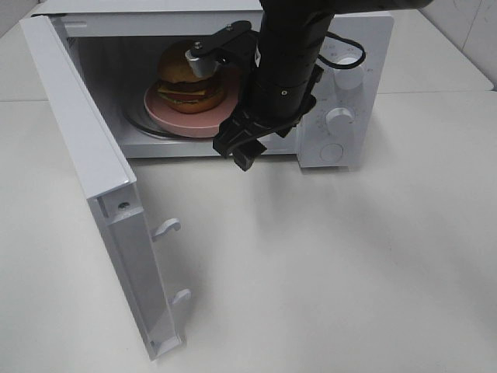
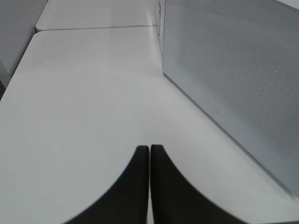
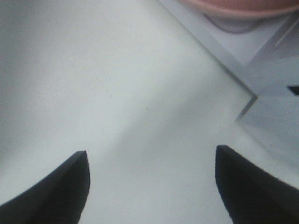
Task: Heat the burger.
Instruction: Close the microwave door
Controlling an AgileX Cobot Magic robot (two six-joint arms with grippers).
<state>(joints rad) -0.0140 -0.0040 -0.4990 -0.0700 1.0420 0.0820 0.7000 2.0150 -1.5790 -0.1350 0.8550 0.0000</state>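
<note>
Tabletop (image 3: pixel 117 93) under wide-open right tool (image 3: pixel 152 153)

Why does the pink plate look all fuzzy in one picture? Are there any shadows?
Right wrist view: the pink plate is out of focus, but the right end effector is fairly sharp. Exterior high view: the burger is sharp, and a soft arm shadow falls on the table. Left wrist view: soft, even light.
</note>
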